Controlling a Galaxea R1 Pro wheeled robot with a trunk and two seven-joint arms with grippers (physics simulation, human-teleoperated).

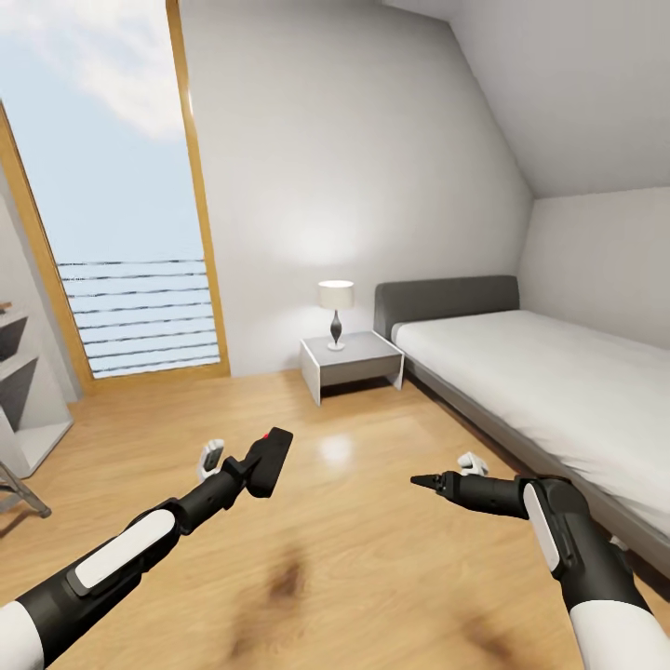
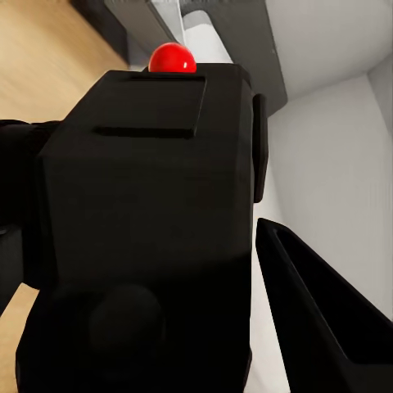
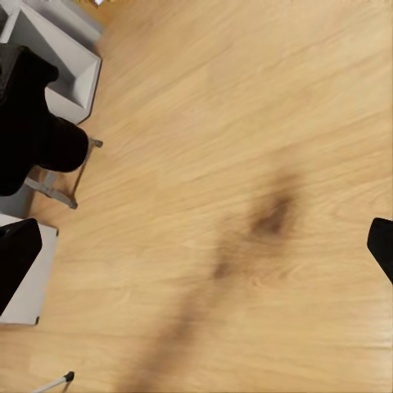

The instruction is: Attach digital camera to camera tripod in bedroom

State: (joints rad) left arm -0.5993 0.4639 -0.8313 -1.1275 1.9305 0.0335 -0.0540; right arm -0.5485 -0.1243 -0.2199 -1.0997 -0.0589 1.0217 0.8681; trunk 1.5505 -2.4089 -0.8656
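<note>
My left gripper (image 1: 253,471) is shut on the digital camera (image 1: 270,461), a small black box with a red dot on top, held above the wood floor. Up close in the left wrist view, the camera (image 2: 147,205) sits against one black finger (image 2: 319,327). My right gripper (image 1: 421,481) hangs open over bare floor with nothing in it, its fingertips far apart in the right wrist view (image 3: 198,258). One silver-grey leg of the camera tripod (image 1: 25,495) shows at the head view's left edge. Thin tripod legs (image 3: 57,195) stand beside the shelf; its head is out of view.
A white cube shelf (image 1: 23,400) stands at the left wall beside a tall window (image 1: 121,233). A white nightstand (image 1: 352,363) with a lamp (image 1: 336,312) and a white bed (image 1: 558,381) are at the back right. Wood floor (image 1: 354,558) lies ahead.
</note>
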